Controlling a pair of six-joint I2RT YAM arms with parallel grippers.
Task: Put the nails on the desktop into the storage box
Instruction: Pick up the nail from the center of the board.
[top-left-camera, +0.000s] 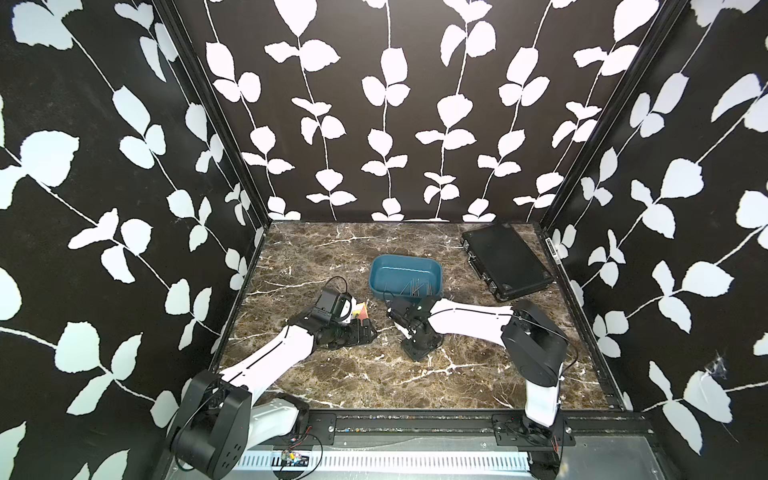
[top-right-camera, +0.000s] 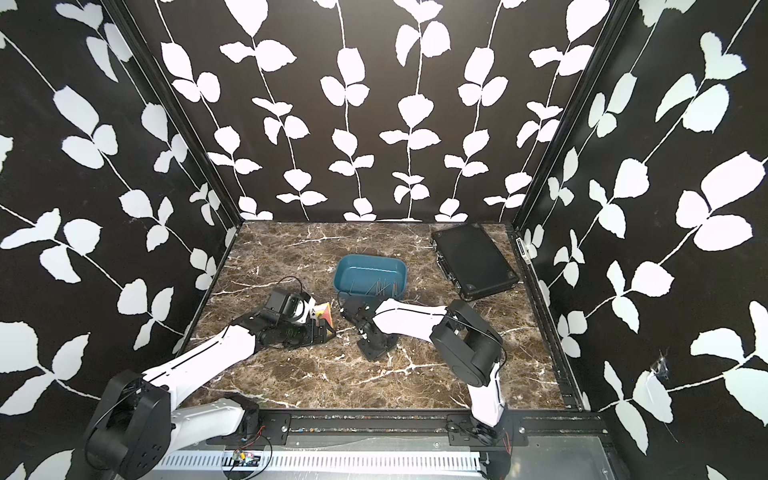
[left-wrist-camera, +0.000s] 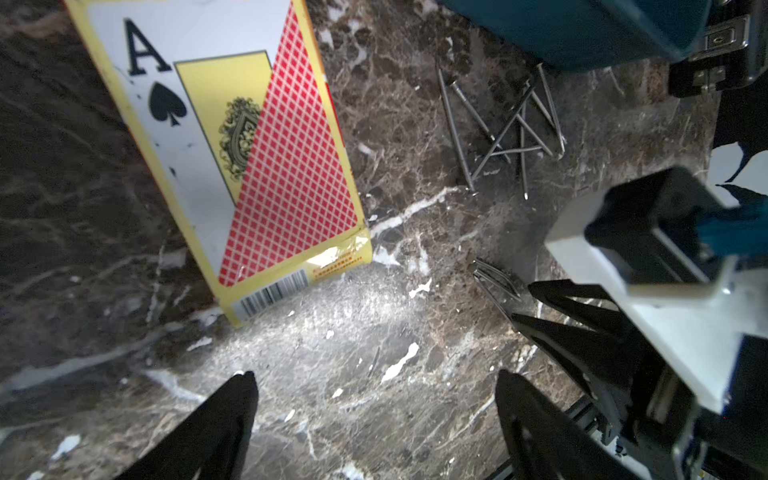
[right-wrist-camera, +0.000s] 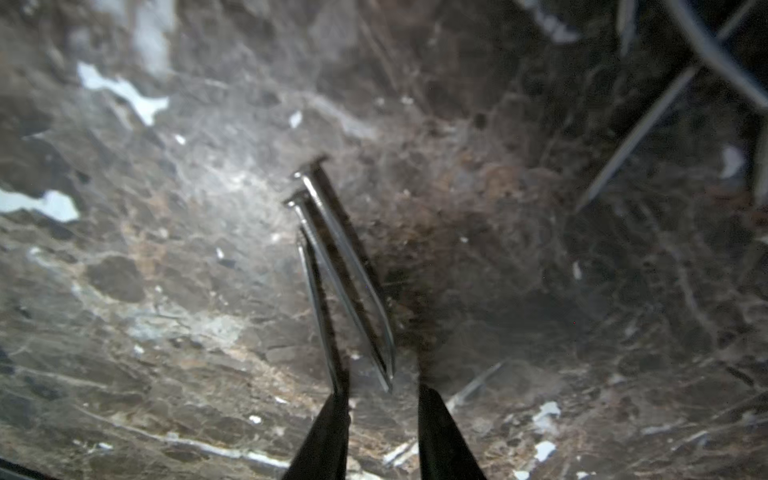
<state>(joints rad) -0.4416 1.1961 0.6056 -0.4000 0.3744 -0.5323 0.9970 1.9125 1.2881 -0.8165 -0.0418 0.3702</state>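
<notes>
The teal-blue rectangular plastic tub (top-left-camera: 395, 272) is sitting in the middle of the dark brown marble-patterned table (top-left-camera: 374, 374), and a cluster of thin silvery nails (top-left-camera: 415, 287) is already lying inside it toward its near right corner. A flat black rectangular case (top-left-camera: 507, 262) is resting at the far right.

The right gripper (right-wrist-camera: 380, 392) is pointing down at the table just near of the tub. Its jaws are standing narrowly apart, with three grey metal nails (right-wrist-camera: 351, 266) fanning out from the tips. One of them is touching a fingertip (right-wrist-camera: 332, 415), but I cannot tell whether the three are clamped or only lying on the table.

More loose nails (left-wrist-camera: 503, 132) are lying criss-crossed on the table just beside the tub's outer wall, as the left wrist view shows.

The left gripper (left-wrist-camera: 374, 374) is hovering low over bare table to the left of the right one, jaws spread wide and holding nothing. A yellow cardboard playing-card box (left-wrist-camera: 249, 145) with an ace of spades and a red lattice print is lying just beyond it.
</notes>
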